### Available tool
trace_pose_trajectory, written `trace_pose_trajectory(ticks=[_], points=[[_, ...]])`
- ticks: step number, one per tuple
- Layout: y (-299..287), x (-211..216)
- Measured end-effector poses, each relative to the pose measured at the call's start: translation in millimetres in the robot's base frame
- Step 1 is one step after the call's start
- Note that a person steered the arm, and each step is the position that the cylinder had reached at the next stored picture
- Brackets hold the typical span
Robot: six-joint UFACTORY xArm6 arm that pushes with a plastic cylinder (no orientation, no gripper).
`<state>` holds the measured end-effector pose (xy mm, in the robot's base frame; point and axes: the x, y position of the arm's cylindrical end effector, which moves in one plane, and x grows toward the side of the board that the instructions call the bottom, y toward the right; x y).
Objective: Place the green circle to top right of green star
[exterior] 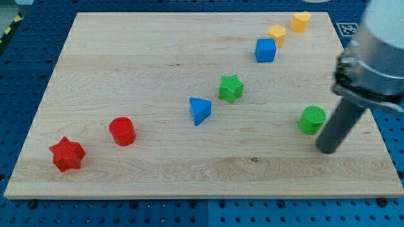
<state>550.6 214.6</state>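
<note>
Across the pale wooden board (158,82) small plastic blocks lie scattered, and the dark rod comes down at the view's right, grasping nothing, since it only pushes. My tip (327,150) rests on the wood just beside the green circle (312,120), at its lower right, perhaps touching. The green star (231,88) sits well apart, up and to the view's left, near the blue triangle (200,111). Judging by this, the approach is done and the push is in hand. Next, the circle must slide toward the view's top, stopping to the star's upper right, short of the blue cube (266,50).
</note>
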Motion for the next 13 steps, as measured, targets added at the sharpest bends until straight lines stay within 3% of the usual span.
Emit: trace_pose_trajectory(ticks=[2,6,13], points=[[29,-1],[-14,-16],[-53,-98]])
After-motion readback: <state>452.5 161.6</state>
